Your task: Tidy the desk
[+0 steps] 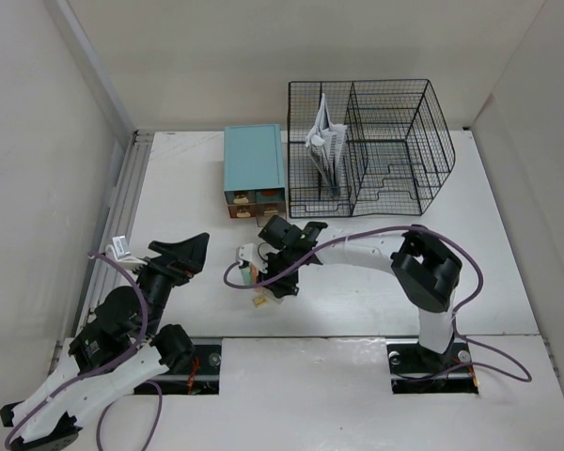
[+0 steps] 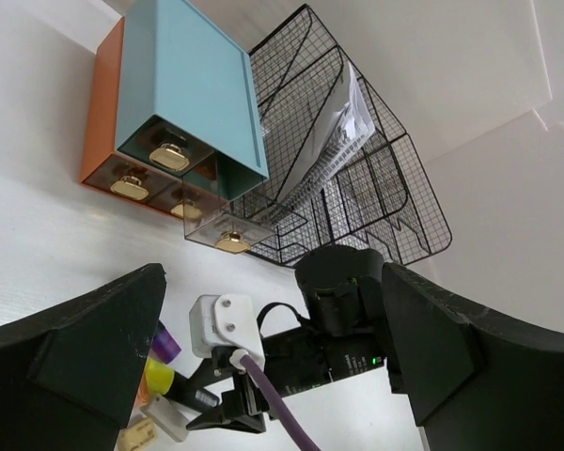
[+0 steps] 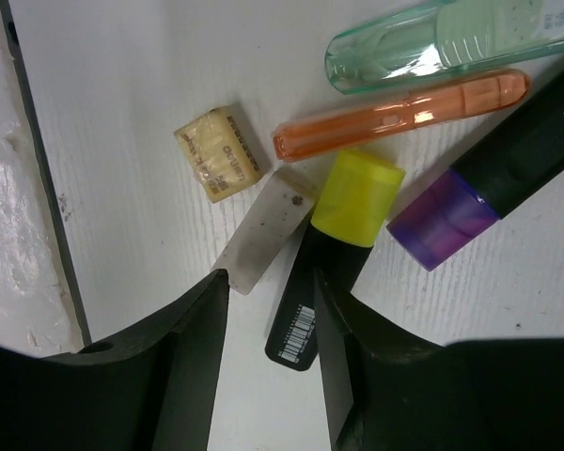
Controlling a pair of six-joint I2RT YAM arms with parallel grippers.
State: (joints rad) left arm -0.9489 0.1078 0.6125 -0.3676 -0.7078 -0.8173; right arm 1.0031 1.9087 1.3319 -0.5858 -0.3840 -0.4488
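On the white desk (image 1: 197,202) lies a small heap of stationery (image 1: 253,276). In the right wrist view it holds a yellow-capped black highlighter (image 3: 355,199), a purple-capped one (image 3: 451,218), an orange pen (image 3: 399,113), a clear green tube (image 3: 432,42), a yellowish eraser (image 3: 218,154) and a flat white strip (image 3: 260,230). My right gripper (image 3: 271,282) (image 1: 276,282) is open and low over the heap. Its right fingertip is over the yellow highlighter's black body, the left one by the white strip's near end. To the left of the heap, my left gripper (image 1: 188,254) (image 2: 273,282) is wide open and holds nothing.
A teal drawer box (image 1: 254,164) (image 2: 193,85) stands behind the heap, one small clear drawer (image 2: 227,235) pulled out. Right of it is a black wire rack (image 1: 395,141) (image 2: 376,197) with papers (image 1: 324,139) in its left slot. A metal rail (image 1: 117,221) runs along the desk's left edge.
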